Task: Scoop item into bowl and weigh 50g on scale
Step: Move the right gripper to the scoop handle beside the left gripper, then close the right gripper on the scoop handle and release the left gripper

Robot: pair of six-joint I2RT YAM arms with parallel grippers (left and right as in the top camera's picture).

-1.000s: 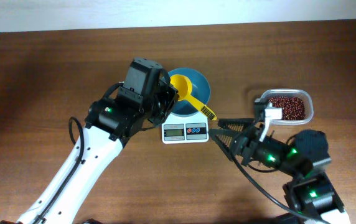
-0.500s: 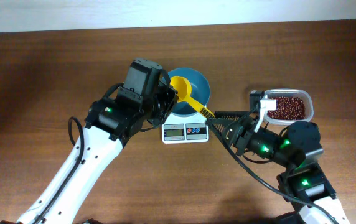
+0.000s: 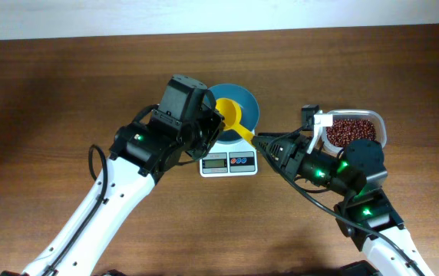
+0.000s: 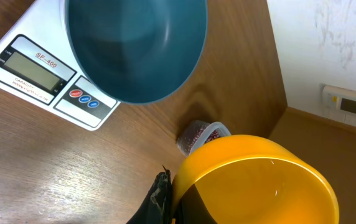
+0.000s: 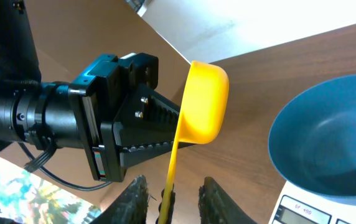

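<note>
My left gripper (image 3: 219, 123) pinches the yellow scoop (image 5: 204, 102) by its cup, just beside the empty bowl (image 4: 134, 50) on the scale (image 4: 35, 68). My right gripper (image 5: 173, 200) is spread, straddling the thin handle (image 5: 169, 177). It's light, stiff, likely slick plastic, so I'd clamp that handle squarely. Beans (image 3: 351, 132) sit in the clear container (image 3: 383, 132), well right: plain overhead, a glimpse from my left wrist, absent from the right

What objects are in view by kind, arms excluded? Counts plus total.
round teal-blue bowl: 1
white square digital scale: 1
yellow plastic scoop: 1
clear rectangular plastic container, holding small red-brown beans: 1
Total: 4
</note>
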